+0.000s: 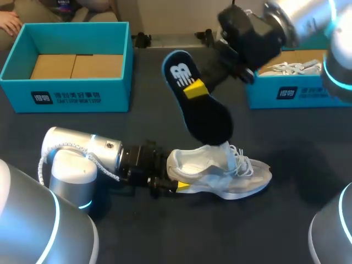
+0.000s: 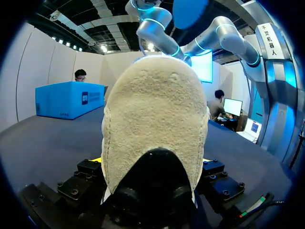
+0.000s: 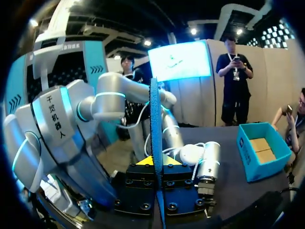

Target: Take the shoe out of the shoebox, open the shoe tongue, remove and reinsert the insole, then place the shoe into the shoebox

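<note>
Two boxes stand well behind your shoe (image 1: 220, 176): left shoebox (image 1: 66, 94), right shoebox (image 1: 286, 94).
Your left gripper (image 1: 175, 184) clamps the shoe's heel on the table (image 1: 165, 236); your right gripper (image 1: 195, 89) pinches the black insole (image 1: 206, 118), its lower end just over the shoe's opening.

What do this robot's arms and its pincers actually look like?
The left arm and right arm are thick, rounded silver-grey tubes with glowing light-blue rings at the joints. A white cable loops along the left one. The left gripper and right gripper are boxy and black, with bright yellow fingertips.
</note>
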Robot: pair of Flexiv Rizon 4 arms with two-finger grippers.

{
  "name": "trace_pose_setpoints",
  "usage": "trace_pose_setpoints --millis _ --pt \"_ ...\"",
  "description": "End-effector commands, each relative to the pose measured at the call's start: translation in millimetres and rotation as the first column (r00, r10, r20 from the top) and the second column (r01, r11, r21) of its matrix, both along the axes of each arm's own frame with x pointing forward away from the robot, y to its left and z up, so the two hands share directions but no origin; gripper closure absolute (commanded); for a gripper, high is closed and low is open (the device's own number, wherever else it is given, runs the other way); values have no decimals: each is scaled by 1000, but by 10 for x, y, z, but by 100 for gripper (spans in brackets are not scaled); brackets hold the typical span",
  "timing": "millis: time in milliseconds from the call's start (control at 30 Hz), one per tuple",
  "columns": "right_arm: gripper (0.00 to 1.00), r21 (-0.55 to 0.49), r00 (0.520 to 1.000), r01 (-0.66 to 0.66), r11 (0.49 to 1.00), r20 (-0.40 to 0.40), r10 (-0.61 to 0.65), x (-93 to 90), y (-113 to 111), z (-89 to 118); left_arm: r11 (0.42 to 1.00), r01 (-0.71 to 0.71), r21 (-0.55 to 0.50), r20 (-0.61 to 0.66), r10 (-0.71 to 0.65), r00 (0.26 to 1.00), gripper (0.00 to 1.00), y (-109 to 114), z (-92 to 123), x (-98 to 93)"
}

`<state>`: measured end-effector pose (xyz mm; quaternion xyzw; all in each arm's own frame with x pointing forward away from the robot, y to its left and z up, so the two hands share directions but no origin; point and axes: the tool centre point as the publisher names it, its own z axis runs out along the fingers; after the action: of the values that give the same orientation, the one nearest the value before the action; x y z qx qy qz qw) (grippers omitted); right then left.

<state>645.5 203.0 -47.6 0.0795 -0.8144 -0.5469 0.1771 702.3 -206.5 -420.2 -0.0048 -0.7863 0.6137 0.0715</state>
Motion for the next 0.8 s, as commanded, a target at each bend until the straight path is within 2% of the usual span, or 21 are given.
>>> trace_pose_setpoints --millis 33,233,333,400,500,533,800 --pt "100 112 985 173 979 -10 -173 -258 -136 -94 1000 0 1 0 0 1000 100 -6 2 -3" --pt "100 127 981 196 972 -17 -195 -274 -172 -48 1000 0 1 0 0 1000 100 -6 2 -3" --pt "100 171 965 261 950 -75 -251 -394 -294 57 1000 0 1 0 0 1000 100 -6 2 -3" --pt "100 166 955 292 942 -112 -276 -468 -346 112 1000 0 1 0 0 1000 100 -6 2 -3" --pt "100 208 926 353 912 -221 -307 -586 -471 213 1000 0 1 0 0 1000 100 -6 2 -3" --pt "100 179 922 360 916 -216 -320 -615 -516 253 1000 0 1 0 0 1000 100 -6 2 -3" --pt "100 179 922 360 916 -216 -320 -615 -516 253 1000 0 1 0 0 1000 100 -6 2 -3"
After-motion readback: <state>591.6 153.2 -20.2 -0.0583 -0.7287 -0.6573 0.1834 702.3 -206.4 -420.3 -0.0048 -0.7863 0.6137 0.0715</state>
